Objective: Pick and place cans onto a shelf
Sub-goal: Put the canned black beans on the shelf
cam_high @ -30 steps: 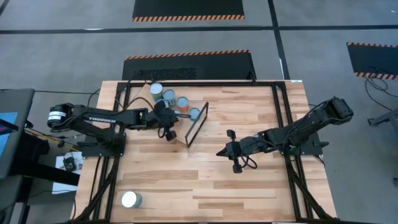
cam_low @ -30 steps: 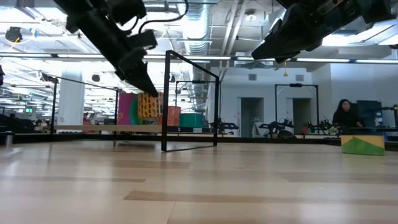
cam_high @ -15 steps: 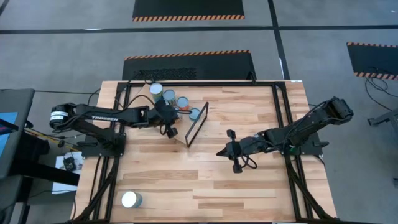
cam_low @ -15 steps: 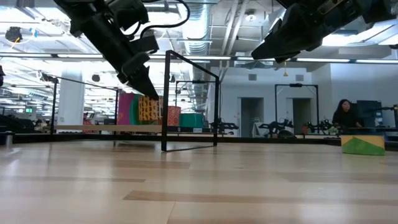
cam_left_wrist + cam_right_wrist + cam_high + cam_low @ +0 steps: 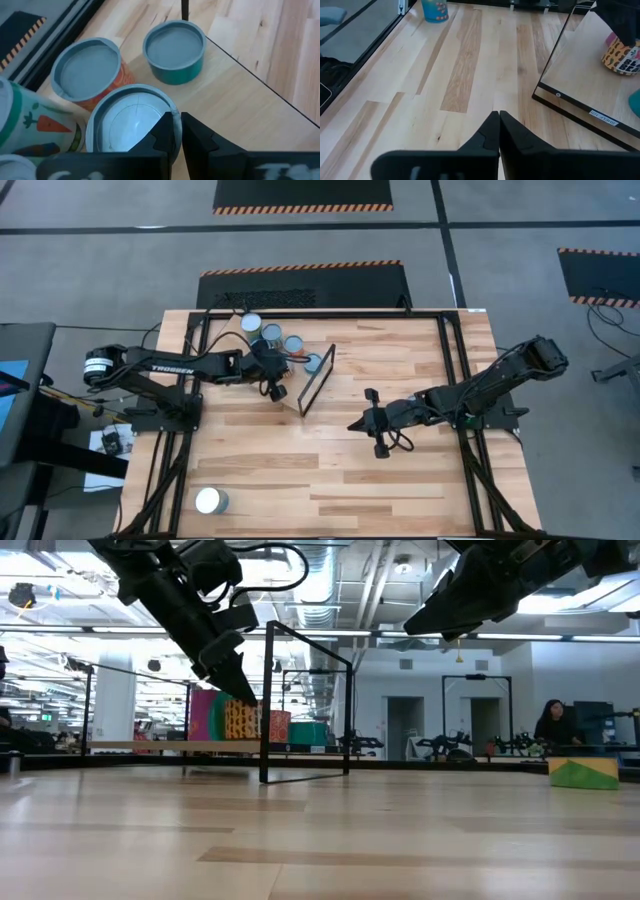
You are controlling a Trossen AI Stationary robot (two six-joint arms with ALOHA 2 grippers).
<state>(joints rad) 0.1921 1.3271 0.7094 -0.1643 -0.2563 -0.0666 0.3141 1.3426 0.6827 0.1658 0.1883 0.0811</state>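
Note:
Several cans stand close together on the tilted light-wood shelf [image 5: 318, 380] at the table's far left: a teal one [image 5: 175, 50], an orange one [image 5: 87, 75] and a white-topped can [image 5: 127, 122]. My left gripper [image 5: 177, 122] reaches in from the table's left and is nearly shut at that white-topped can's rim. In the low view its tip [image 5: 243, 698] sits on top of a yellow-patterned can [image 5: 240, 720]. My right gripper [image 5: 497, 117] hangs shut above the table's middle [image 5: 352, 425], touching nothing. One more can [image 5: 210, 500] stands alone at the near left. My left gripper has the white-topped can's rim [image 5: 171, 109] at its fingertips, on the side toward the gripper. One finger [image 5: 165, 132] lies over the top and the other [image 5: 197, 135] outside the wall. The fingers slant down from the table's left. The can stands upright among the others.
The shelf's thin black frame [image 5: 268, 700] rises just to the right of the cans. Black rails [image 5: 455, 380] run around the tabletop's edges. Bare planks [image 5: 330, 480] lie between the shelf and the near edge.

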